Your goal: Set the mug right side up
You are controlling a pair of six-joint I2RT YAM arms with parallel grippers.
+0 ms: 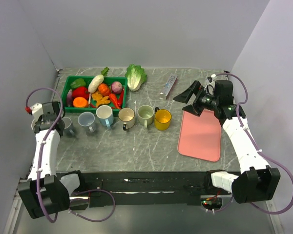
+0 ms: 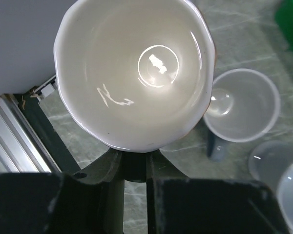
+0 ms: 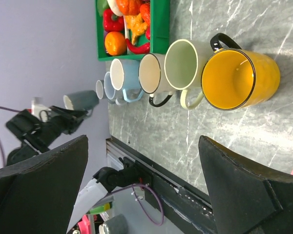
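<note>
Left wrist view: the mug (image 2: 136, 73) is pinched by its handle by the closed left gripper (image 2: 134, 165), off the green tray's (image 1: 65, 91) front-left corner (mouth toward the camera). It should be set down base-first, kept off the grey mug (image 2: 241, 105). The right gripper (image 1: 189, 101) is held wide open, empty.

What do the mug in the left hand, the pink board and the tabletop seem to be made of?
Mug: likely glazed ceramic; its white inside is glossy and mirrors a sharp ring of light.
Pink board: probably plastic or silicone; matte, flat, even colour.
Tabletop: grey with pale veins, marble or a marble-look laminate; cannot tell which.
</note>
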